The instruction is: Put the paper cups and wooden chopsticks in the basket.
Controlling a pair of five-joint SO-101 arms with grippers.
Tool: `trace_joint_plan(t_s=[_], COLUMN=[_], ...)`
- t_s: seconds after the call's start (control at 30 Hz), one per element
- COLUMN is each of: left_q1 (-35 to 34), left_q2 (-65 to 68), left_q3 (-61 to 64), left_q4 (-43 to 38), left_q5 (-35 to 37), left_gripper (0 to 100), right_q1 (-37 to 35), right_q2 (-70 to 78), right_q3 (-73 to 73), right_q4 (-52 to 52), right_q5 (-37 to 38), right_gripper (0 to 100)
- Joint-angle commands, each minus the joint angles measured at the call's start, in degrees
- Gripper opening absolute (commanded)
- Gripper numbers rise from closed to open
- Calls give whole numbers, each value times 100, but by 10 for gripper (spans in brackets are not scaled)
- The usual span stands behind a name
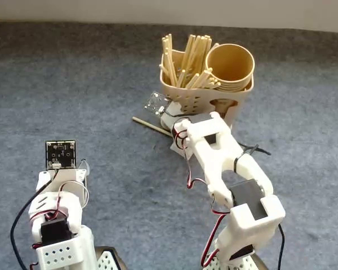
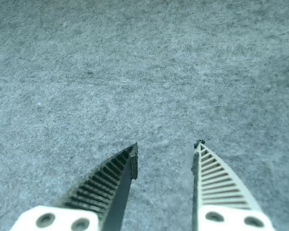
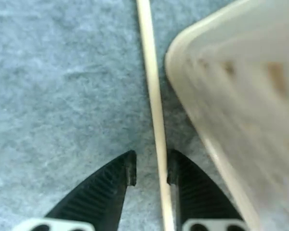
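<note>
A grey carpeted tabletop [image 1: 73, 84] covers the whole scene. The white right arm [image 1: 225, 163] stretches from the near right edge towards the far middle. The white left arm [image 1: 59, 208] sits folded at the near left, well apart from everything else.

At the far middle stands a cream plastic basket [image 1: 200, 104] with slotted walls. In its right half sit stacked tan paper cups [image 1: 230, 67], mouths up. Its left half holds a bundle of pale wooden chopsticks [image 1: 186, 59] standing on end and fanned outward.

A single wooden chopstick [image 1: 149, 125] lies flat on the carpet just beside the basket's near left corner.

The right gripper [image 3: 151, 167] is low over that stick. Its black fingers are narrowly parted and straddle it, with a sliver of carpet showing on one side of the stick.

The left gripper [image 2: 166, 154] hangs over bare carpet with its black and white fingers spread moderately wide, holding nothing.
</note>
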Motion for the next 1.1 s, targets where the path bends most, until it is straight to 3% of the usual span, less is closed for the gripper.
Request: trace_joint_plan(t_s=[0.0, 0.33, 0.47, 0.93, 1.07], left_q1=[-66, -66, -66, -66, -66], left_q2=[-22, -22, -22, -22, -22], left_q3=[110, 110, 110, 110, 110], left_q4=[0, 0, 0, 0, 0], left_q5=[-35, -35, -35, -35, -35], left_gripper=[188, 188, 188, 188, 188], right_q1=[-110, -488, -523, -1226, -1112], right_q2=[-101, -119, -154, -1631, -1684], right_q3=[136, 505, 453, 1376, 1393], right_q4=[-127, -75, 558, 796, 796], right_q5=[97, 79, 62, -387, -448], right_gripper=[37, 6, 6, 9, 93])
